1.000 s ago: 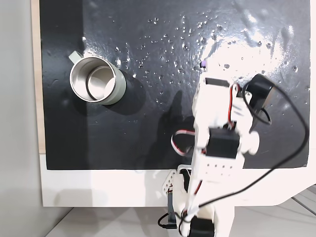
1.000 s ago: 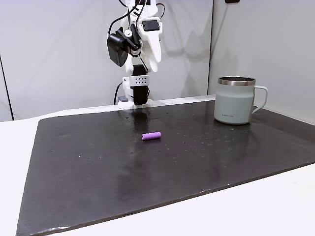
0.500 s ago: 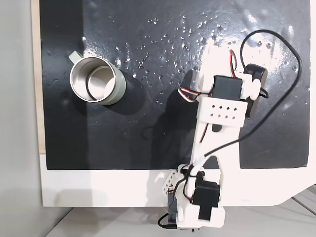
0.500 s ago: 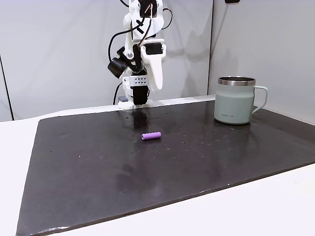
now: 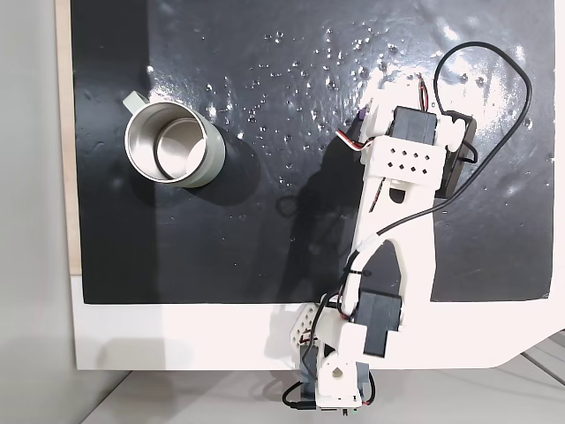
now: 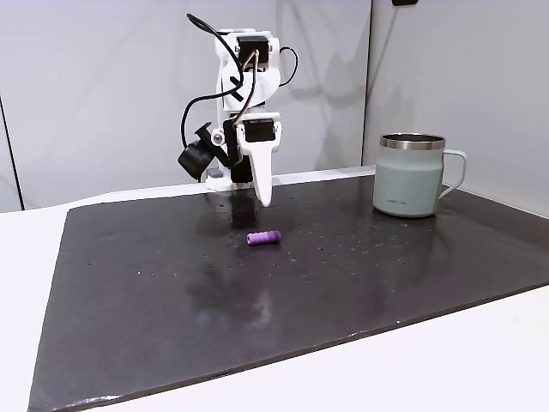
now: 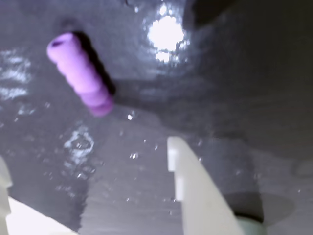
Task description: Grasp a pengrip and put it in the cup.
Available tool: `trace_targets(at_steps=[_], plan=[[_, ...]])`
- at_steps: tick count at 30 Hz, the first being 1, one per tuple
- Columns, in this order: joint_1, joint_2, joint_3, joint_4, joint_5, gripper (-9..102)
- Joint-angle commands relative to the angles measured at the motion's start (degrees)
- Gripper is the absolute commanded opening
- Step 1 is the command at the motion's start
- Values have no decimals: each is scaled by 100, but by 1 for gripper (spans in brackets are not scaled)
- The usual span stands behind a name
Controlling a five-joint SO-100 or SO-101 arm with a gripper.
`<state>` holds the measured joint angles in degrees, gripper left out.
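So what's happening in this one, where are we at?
A small white robot arm is reaching down over a black mat toward a little purple pen grip lying flat on it. The claw is open and hangs just short of the grip, not touching it. In the wrist view the grip sits ahead of the white fingers. The metal cup stands upright well off to the side, nothing in it yet.

Looks like a lab or test bench setup. Plain grey-white wall panels (image 6: 103, 94) behind, no decor. White table (image 6: 480, 360) covered by a black glossy mat (image 6: 343, 275) flecked with pale specks. Small white 3D-printed arm (image 6: 244, 103) with exposed wires and a black camera mounted at the table edge. Bare staged workspace, not a home.
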<state>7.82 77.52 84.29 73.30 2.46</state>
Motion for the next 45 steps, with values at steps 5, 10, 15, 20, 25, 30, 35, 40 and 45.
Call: trace_targets(at_steps=[5, 10, 15, 20, 25, 30, 35, 40, 45], plan=[[9, -422, -369, -334, -624, 31], [35, -773, -448, -466, -782, 31], [167, -1134, -598, -633, -949, 29], [299, -1424, -791, -800, -976, 18], [308, -1512, -879, -853, -976, 5], [316, -1512, -879, -835, -976, 0], [308, -1248, -896, -519, -949, 0], [281, -686, -1011, 70, -888, 0], [220, -62, -1063, 562, -844, 0]])
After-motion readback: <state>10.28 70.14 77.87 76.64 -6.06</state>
